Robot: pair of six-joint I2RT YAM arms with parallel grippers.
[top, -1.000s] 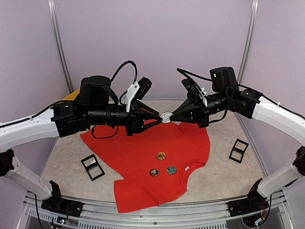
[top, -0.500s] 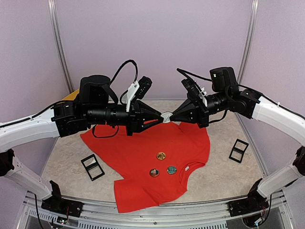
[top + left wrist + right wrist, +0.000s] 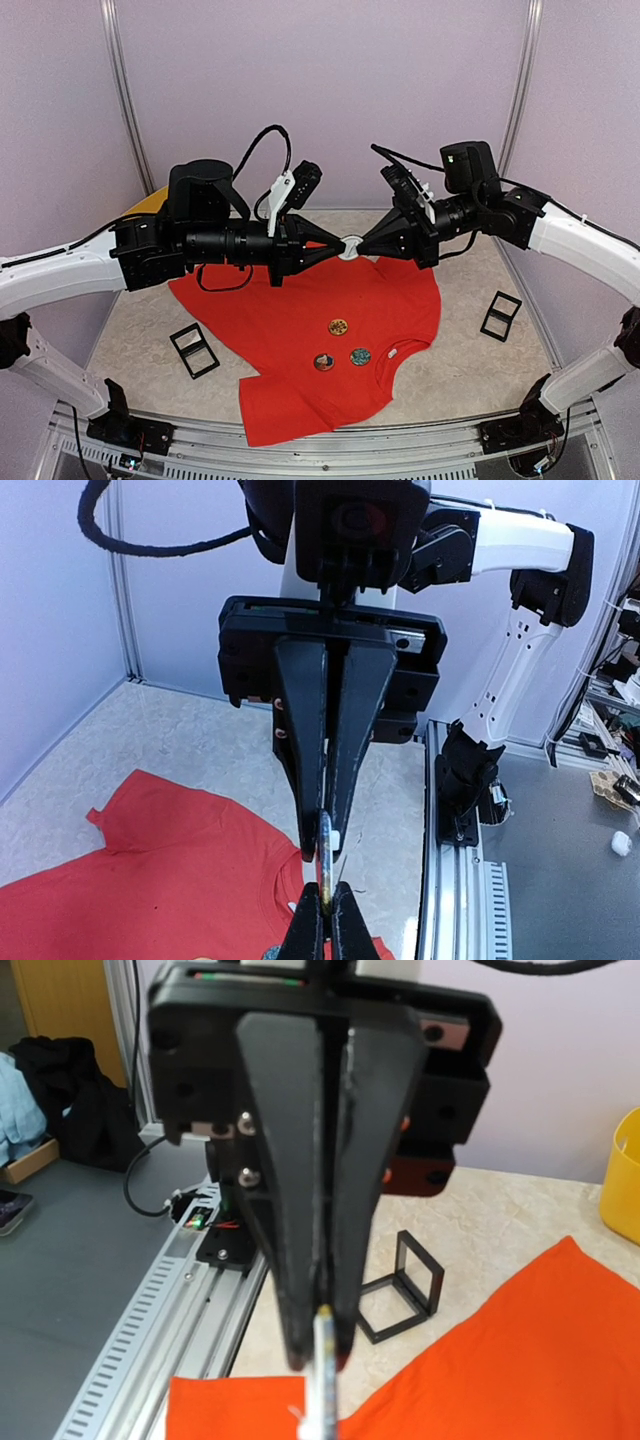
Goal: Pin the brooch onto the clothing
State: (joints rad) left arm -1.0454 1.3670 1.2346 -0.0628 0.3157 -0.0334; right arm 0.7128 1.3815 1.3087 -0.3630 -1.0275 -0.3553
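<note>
The clothing [image 3: 300, 330] is a red T-shirt lying flat on the table. Above its far edge both grippers meet tip to tip on a small round brooch [image 3: 349, 246]. My left gripper [image 3: 340, 248] comes in from the left and my right gripper [image 3: 358, 246] from the right. In the left wrist view the brooch [image 3: 326, 855] is edge-on. My left gripper [image 3: 326, 920] is shut on its lower rim and my right gripper [image 3: 326, 845] on its upper rim. In the right wrist view the brooch [image 3: 322, 1380] hangs below the left fingers [image 3: 290, 1260].
Three more round badges [image 3: 338, 326] [image 3: 323, 362] [image 3: 360, 356] lie on the shirt. Black open frames stand at the left [image 3: 194, 350] and right [image 3: 500, 316] of the table. A yellow basket [image 3: 150, 200] sits behind the left arm.
My left gripper's jaws have closed from a small gap onto the brooch. The right gripper has held still, shut on it.
</note>
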